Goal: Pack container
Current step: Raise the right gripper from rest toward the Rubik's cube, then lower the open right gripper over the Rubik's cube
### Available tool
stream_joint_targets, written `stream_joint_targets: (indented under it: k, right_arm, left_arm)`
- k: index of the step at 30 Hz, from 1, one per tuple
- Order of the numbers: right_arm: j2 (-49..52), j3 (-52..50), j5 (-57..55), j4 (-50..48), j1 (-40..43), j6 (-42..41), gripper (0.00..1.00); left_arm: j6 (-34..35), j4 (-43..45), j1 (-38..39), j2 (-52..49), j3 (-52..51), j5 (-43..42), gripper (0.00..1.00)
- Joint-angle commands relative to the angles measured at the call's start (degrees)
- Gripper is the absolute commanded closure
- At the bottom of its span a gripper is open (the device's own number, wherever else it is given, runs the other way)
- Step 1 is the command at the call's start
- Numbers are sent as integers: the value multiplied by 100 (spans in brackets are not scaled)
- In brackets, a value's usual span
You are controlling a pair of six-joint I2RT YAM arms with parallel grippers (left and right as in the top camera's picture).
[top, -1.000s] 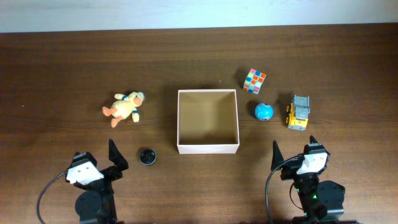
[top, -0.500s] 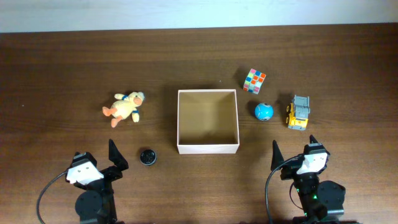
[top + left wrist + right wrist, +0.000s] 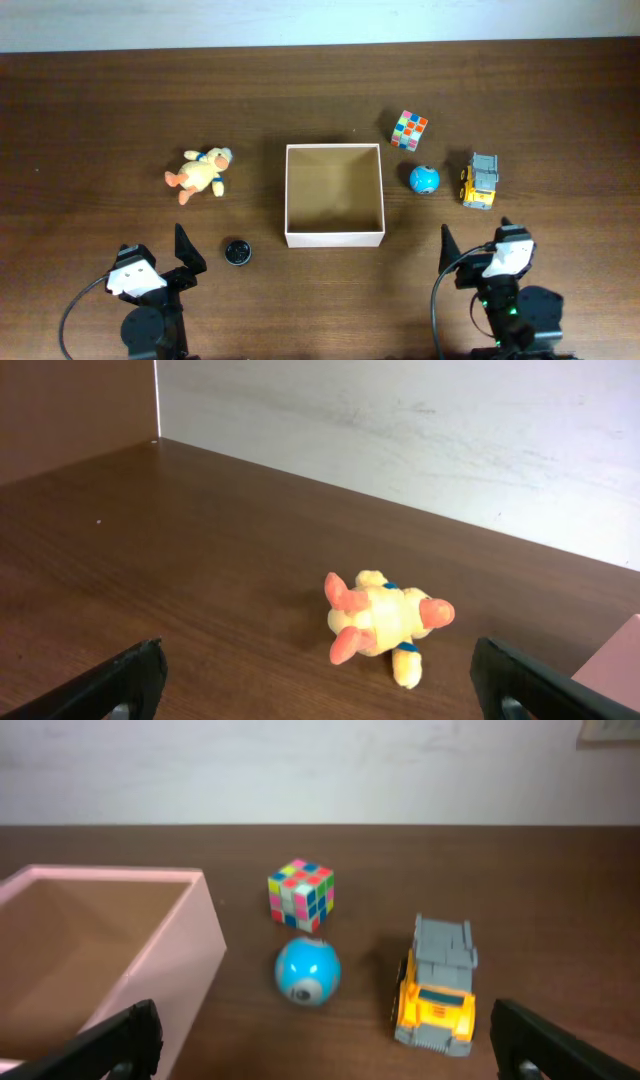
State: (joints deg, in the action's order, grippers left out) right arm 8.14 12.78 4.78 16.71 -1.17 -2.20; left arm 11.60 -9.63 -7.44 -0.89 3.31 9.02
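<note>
The container (image 3: 334, 238) is a square shallow cardboard box, white outside and tan inside, at the table's middle, with nothing in it; its corner shows in the right wrist view (image 3: 190, 950). A yellow plush duck (image 3: 199, 174) lies to its left, also in the left wrist view (image 3: 385, 623). A colour cube (image 3: 409, 130), a blue ball (image 3: 424, 179) and a yellow and grey toy truck (image 3: 481, 181) lie to its right, and show in the right wrist view (image 3: 300, 893), (image 3: 307, 971), (image 3: 438, 988). My left gripper (image 3: 320, 695) and right gripper (image 3: 325, 1055) are open and empty near the front edge.
A small black round object (image 3: 237, 251) sits on the table between the left gripper and the box. A pale wall runs along the table's far edge.
The right arm has shifted slightly. Nothing else has moved.
</note>
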Motion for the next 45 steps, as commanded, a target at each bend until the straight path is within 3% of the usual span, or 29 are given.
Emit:
stream_joint_targets:
  k: [1, 6, 16, 19, 24, 36, 45]
  right_arm:
    - [769, 883, -81, 85, -26, -127, 1]
    - [2761, 2581, -87, 732, -26, -125, 1]
    - [7001, 7471, -31, 4328, 37, -127, 1]
    - [7849, 8428, 358, 4865, 44, -125, 1]
    - [8664, 8666, 1032, 4509, 44, -142, 1]
    - [10279, 8666, 960, 2778, 44, -1939, 1]
    - [10834, 8666, 299, 2745, 37, -2367, 0]
  left_arm:
    - [-96, 37, 26, 55, -50, -44, 1]
    - [-96, 37, 26, 55, -50, -44, 1]
    - [-96, 37, 26, 55, -50, -44, 1]
    - [-96, 37, 26, 55, -50, -44, 1]
    - [-96, 37, 26, 55, -50, -44, 1]
    - [-96, 37, 26, 55, -50, -44, 1]
    - [-96, 37, 26, 55, -50, -44, 1]
